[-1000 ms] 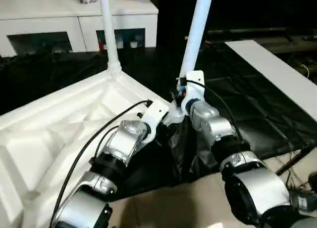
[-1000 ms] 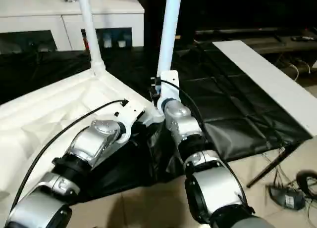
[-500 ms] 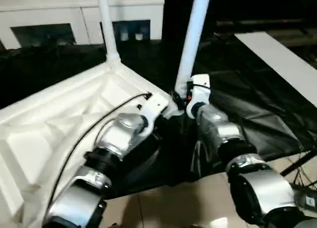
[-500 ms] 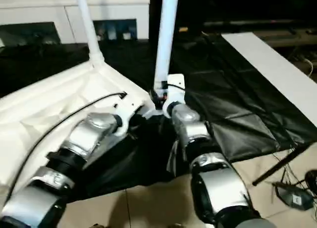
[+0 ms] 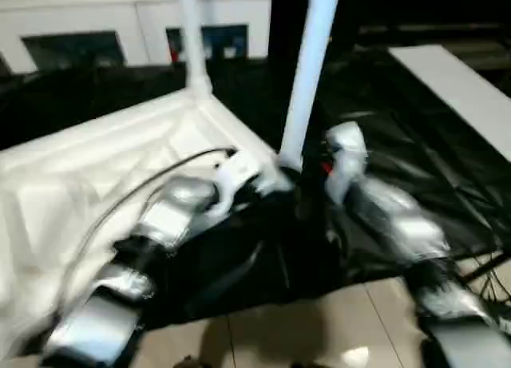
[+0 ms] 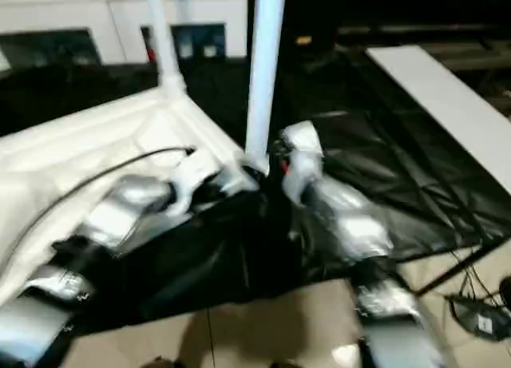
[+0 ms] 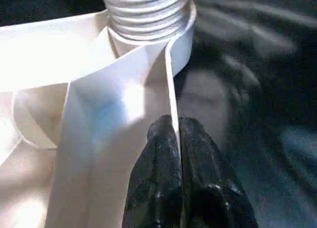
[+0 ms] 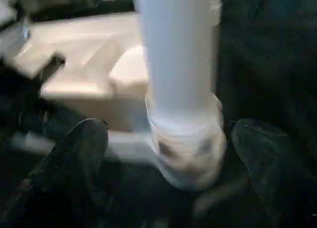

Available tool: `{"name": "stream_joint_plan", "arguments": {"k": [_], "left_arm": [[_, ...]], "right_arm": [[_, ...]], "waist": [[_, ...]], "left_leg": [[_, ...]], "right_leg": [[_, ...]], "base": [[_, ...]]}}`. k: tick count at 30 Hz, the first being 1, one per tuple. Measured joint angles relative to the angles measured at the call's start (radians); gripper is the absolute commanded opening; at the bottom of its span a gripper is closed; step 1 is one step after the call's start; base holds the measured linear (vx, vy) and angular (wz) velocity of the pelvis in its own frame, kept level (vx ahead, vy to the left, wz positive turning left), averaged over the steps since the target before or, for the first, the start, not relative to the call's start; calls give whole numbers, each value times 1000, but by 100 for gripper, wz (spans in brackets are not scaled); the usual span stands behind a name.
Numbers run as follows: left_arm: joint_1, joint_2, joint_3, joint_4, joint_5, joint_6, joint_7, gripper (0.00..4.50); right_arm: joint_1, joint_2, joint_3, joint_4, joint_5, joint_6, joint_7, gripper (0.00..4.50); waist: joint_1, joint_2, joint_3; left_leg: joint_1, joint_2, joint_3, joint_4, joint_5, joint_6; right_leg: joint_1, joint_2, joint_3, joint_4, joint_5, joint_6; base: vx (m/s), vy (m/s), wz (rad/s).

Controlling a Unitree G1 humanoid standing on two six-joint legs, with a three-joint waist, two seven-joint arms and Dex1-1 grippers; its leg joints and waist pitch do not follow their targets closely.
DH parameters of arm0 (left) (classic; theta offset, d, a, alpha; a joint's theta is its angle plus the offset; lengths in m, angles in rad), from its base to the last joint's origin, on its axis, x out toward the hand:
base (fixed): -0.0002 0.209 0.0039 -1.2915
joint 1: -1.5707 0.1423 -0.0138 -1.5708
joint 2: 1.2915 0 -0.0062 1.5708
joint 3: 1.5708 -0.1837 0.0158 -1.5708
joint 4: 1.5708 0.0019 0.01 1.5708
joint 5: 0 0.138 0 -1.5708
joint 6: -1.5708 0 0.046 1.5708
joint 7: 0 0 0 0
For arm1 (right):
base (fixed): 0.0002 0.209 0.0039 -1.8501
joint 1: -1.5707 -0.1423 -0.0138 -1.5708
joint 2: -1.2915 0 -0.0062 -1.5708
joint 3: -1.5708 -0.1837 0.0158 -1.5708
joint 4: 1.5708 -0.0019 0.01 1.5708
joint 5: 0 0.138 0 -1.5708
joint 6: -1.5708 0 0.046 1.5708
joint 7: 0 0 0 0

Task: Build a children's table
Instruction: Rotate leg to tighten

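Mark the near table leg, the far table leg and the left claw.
Near leg [image 5: 307,73]: left eye view, mid-shaft.
Far leg [image 5: 192,41]: left eye view, lower shaft.
Left claw [image 7: 176,134]: left wrist view, between its fingertips, pinching the tabletop [image 7: 44,45] rim wall.

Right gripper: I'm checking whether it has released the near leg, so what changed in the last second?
The right gripper has let go of the near leg: its fingers now stand apart on either side. The leg stays upright in its socket. The left gripper stays shut on the tabletop's rim.
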Motion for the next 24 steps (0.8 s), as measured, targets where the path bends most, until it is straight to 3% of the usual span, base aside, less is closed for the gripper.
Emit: {"name": "stream_joint_plan", "arguments": {"k": [3, 10, 17, 24], "left_arm": [[14, 46, -17, -13, -10, -47, -94, 0], [52, 79, -35, -67, -47, -74, -232, 0], [52, 91, -37, -67, -47, -91, -250, 0], [54, 92, -37, -68, -47, -93, -264, 0]], "right_arm": [[45, -74, 25, -83, -1, 26, 83, 446], [83, -120, 53, -168, -21, 38, 137, 446], [86, -133, 111, -170, -67, 36, 177, 446], [62, -96, 115, -113, -83, 7, 158, 430]], "waist": [[3, 0, 0], [7, 0, 0], [5, 0, 0], [6, 0, 0]], "left_leg": [[1, 0, 0, 2, -2, -4], [-1, 0, 2, 5, -2, -4], [-4, 0, 1, 10, -2, -4], [-7, 1, 0, 16, -2, -3]], "right_leg": [[2, -1, 0, 1, 1, 0], [4, -2, 2, 1, 1, 0], [3, -2, 2, 5, 1, 0], [3, -2, 2, 7, 1, 0]], "base": [[0, 0, 0], [0, 0, 0], [0, 0, 0], [0, 0, 0]]}}
